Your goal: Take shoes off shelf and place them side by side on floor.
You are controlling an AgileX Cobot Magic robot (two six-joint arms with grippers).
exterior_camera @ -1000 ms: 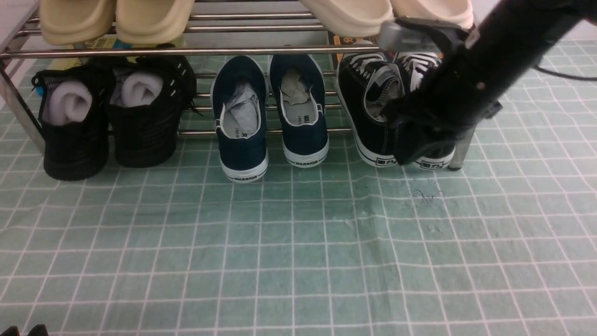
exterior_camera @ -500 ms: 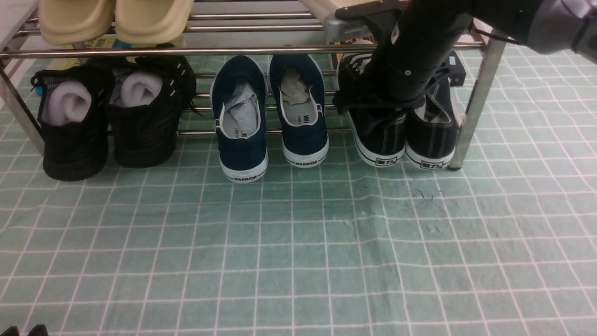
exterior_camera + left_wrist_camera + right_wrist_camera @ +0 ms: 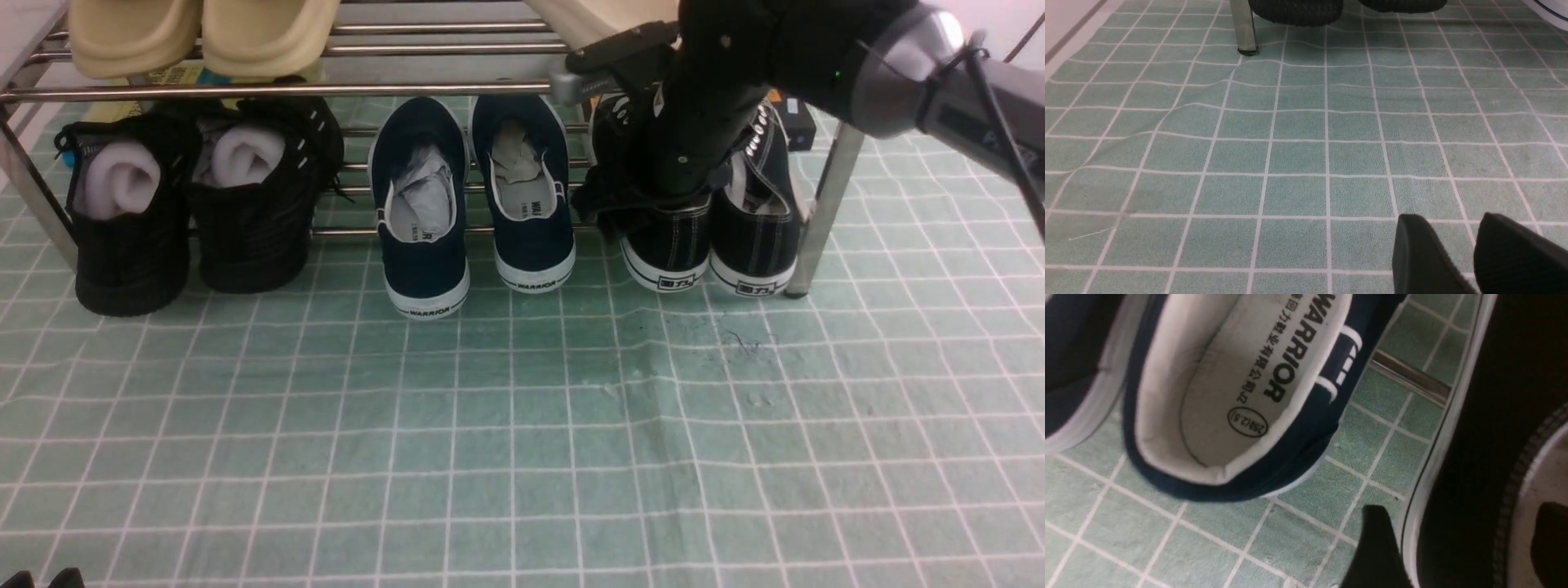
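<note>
The shoes, black canvas sneakers, stand heels outward on the lower tier of the chrome shelf at the right: the left one and the right one. My right gripper is open and reaches down onto the left sneaker. In the right wrist view it straddles that shoe's side wall, with one fingertip outside over the mat and the other inside the shoe. The floor is a pale green gridded mat. My left gripper hovers low over the mat with nothing in it, its fingers close together.
Navy slip-ons sit right beside the left sneaker. Black mesh shoes stand further left, and beige slippers lie on the upper tier. A steel post stands just right of the sneakers. Another post shows ahead of the left gripper.
My right arm has swung left from the right sneaker to the left one and dropped lower. Its jaws have opened wide around that shoe's side wall.
</note>
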